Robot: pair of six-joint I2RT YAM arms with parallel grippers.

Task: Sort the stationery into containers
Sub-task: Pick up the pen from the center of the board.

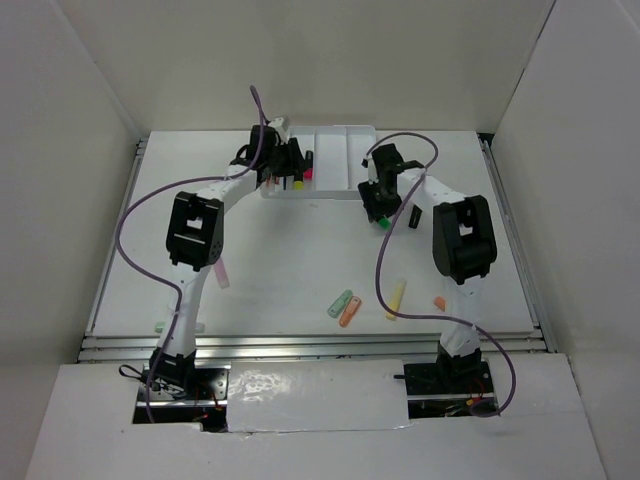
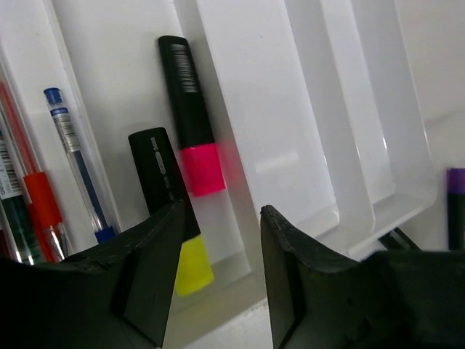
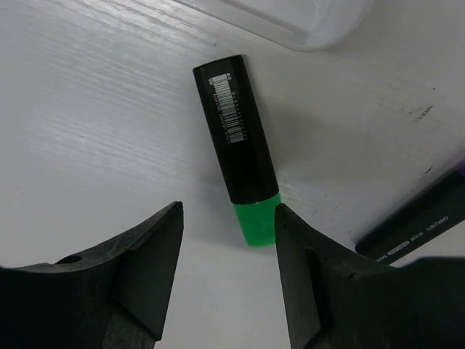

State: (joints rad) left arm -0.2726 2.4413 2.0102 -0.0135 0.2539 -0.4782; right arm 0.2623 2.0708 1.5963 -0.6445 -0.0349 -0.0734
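The white tray (image 1: 345,130) stands at the back of the table. My left gripper (image 1: 291,168) hangs over its left part, open (image 2: 221,218), with nothing between the fingers. Below it in one compartment lie a pink-capped highlighter (image 2: 190,116) and a yellow-capped highlighter (image 2: 161,178), the latter partly hidden behind my left finger. A blue pen (image 2: 76,163) and a red pen (image 2: 36,182) lie in the compartment beside them. My right gripper (image 3: 227,214) is open just above the table. A green-capped highlighter (image 3: 240,142) lies there, its cap between the fingertips, close to the right finger.
A dark marker (image 3: 414,222) lies right of the green-capped highlighter. Pastel markers lie loose near the front: green (image 1: 340,303), orange (image 1: 350,312), yellow (image 1: 396,298) and pink (image 1: 222,272). The tray's corner (image 3: 305,18) is just beyond the right gripper. White walls enclose the table.
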